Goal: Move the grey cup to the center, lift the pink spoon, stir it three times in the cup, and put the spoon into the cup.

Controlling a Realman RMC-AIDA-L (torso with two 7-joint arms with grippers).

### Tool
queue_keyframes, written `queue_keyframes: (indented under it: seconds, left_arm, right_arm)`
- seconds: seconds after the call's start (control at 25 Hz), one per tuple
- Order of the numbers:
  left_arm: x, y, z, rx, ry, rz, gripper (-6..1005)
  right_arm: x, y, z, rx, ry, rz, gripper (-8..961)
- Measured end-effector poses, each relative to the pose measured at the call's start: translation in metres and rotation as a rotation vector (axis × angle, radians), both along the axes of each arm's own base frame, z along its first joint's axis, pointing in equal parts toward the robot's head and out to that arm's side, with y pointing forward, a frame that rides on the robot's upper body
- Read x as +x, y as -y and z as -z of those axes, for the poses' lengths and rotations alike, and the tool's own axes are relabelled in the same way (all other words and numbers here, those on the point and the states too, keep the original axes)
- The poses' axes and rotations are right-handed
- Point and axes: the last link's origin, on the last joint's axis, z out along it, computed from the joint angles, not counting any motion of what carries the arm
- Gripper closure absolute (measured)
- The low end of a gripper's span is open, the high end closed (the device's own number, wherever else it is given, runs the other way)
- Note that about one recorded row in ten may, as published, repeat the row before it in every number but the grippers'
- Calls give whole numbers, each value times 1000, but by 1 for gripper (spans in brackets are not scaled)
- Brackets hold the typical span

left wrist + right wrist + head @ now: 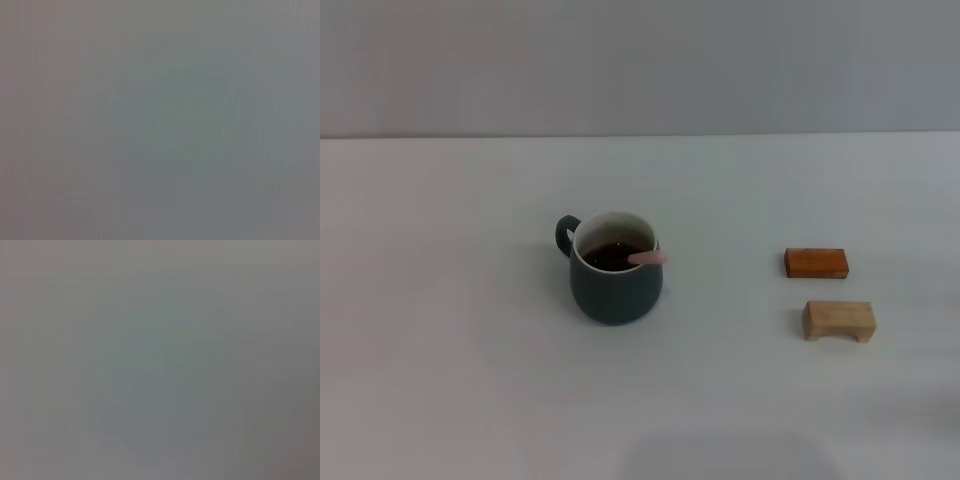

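The grey cup stands upright near the middle of the white table in the head view, its loop handle pointing back left and dark liquid inside. The pink spoon rests in the cup, its pale pink handle end lying over the right rim; its bowl is hidden in the liquid. Neither gripper nor arm shows in the head view. Both wrist views show only a blank grey surface, with no fingers and no objects.
An orange-brown block lies to the right of the cup, and a light wooden block sits just in front of it. The white table stretches to a grey wall at the back.
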Motion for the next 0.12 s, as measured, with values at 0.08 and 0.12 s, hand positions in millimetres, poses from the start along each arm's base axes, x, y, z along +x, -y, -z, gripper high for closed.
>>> queue_keyframes:
  seconds: [0.08,0.12]
  left_arm:
    - [-1,3,3,-1,4,-3,997]
    - [-1,3,3,-1,4,-3,997]
  right_arm:
    - [5,0,0,8,-2,6,697]
    - [7,-1,0,10,0,10,697]
